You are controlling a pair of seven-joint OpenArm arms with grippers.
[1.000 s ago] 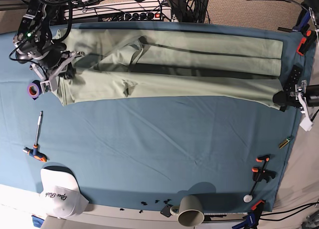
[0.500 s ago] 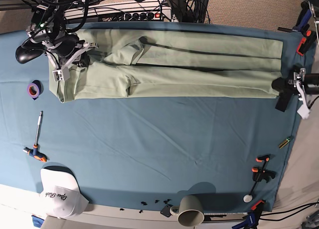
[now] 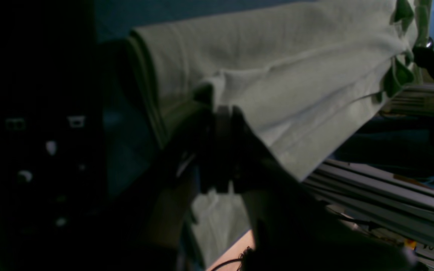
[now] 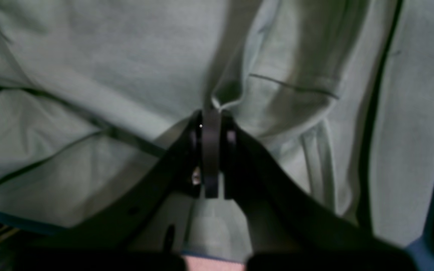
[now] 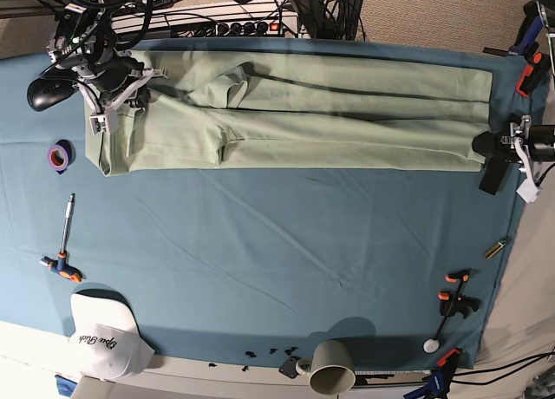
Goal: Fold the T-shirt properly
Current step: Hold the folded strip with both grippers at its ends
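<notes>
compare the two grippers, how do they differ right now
The right gripper sits over the T-shirt at its collar end, pinching a raised fold well inside the cloth. The left gripper sits at the far hem end, just off the shirt's edge, pinching the corner. The right arm reaches in from the back of the table; the left comes in from the side. Both are shut on the shirt.

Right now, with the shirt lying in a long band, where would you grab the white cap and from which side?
Take the white cap by its brim, coming from above at the near table edge. The brim is the thin, flat part that jaws can close over, while the crown looks rounded and wide. It lies apart from the T-shirt, so nothing crowds the approach.
</notes>
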